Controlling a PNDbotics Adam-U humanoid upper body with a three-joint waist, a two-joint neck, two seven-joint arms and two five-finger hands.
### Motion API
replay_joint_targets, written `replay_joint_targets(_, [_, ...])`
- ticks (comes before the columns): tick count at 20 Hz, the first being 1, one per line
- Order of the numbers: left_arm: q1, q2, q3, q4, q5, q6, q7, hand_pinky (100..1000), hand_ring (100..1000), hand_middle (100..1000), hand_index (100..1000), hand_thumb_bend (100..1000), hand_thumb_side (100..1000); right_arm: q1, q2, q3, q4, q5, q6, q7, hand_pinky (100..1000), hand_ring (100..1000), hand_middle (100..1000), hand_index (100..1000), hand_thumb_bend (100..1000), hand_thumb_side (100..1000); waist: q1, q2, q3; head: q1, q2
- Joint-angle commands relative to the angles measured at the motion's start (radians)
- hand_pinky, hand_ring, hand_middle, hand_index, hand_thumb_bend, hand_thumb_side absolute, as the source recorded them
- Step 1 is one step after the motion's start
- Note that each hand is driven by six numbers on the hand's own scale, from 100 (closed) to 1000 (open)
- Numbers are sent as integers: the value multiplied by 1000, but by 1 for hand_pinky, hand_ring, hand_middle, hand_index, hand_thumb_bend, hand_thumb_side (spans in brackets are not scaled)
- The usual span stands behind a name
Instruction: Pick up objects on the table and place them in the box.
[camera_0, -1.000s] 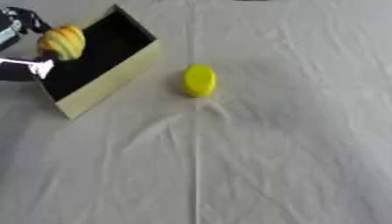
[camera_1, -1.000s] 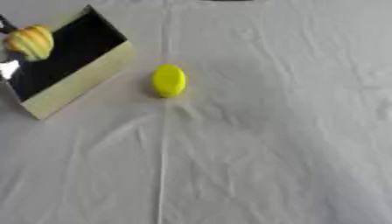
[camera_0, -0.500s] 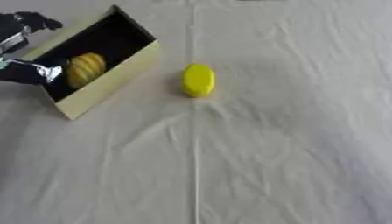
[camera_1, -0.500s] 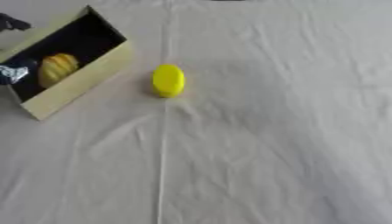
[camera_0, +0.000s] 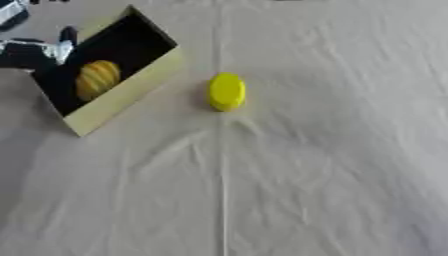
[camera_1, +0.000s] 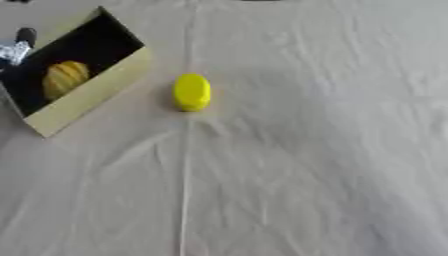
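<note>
The box (camera_0: 122, 97), pale yellow outside and black inside, lay tilted toward the camera near the far left corner of the bench (camera_0: 332, 165), which was covered in a creased white cloth. Inside it rested a rounded yellow-orange striped object (camera_0: 96, 79), down against the lower left of the dark interior. The left hand (camera_0: 39, 50) showed at the left edge just beside the box's left wall, black and silver; whether its fingers were spread or curled I cannot tell, and it held nothing visible. A bright yellow oval object (camera_0: 226, 91) sat on the cloth near the box's right side, apart from it, with open cloth between them. A long fold in the cloth ran from the oval object toward the near edge.
</note>
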Motion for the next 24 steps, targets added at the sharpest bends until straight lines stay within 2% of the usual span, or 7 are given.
replay_joint_targets(1, [-43, 6, -29, -114, 125, 1, -82, 828, 835, 762, 881, 100, 471, -6, -26, -9, -16, -7, 0, -2, 935, 828, 670, 803, 100, 630, 1, -29, -2, 2, 1])
replay_joint_targets(4, [-72, -21, -67, -171, 173, -4, -163, 835, 844, 774, 888, 100, 452, -12, -29, -9, -16, -12, -2, -3, 934, 827, 671, 804, 100, 630, 3, -32, -5, 5, -1])
replay_joint_targets(9, [-113, -85, -125, -193, 114, -29, -239, 844, 863, 796, 898, 100, 406, -22, -36, -11, -16, -23, -7, -5, 933, 827, 670, 803, 100, 631, 4, -37, -8, 5, -2])
replay_joint_targets(11, [-124, -110, -144, -168, 72, -40, -265, 848, 869, 803, 905, 115, 395, -23, -36, -10, -16, -25, -6, -4, 934, 827, 668, 803, 100, 632, 5, -38, -8, 4, 0])
replay_joint_targets(14, [-136, -143, -169, -102, -7, -61, -284, 856, 882, 815, 911, 202, 380, -23, -33, -11, -16, -29, 0, -3, 934, 826, 666, 802, 100, 633, 7, -38, -9, 5, 2])
replay_joint_targets(17, [-141, -179, -187, -18, -92, -75, -289, 858, 888, 821, 913, 246, 380, -21, -31, -11, -16, -30, 3, -1, 935, 826, 664, 802, 100, 633, 9, -38, -10, 8, 2])
replay_joint_targets(24, [-143, -243, -217, 92, -212, -116, -242, 857, 889, 822, 912, 242, 397, -21, -23, -9, -16, -33, 12, 4, 936, 826, 662, 802, 100, 634, 10, -37, -10, 11, 0])
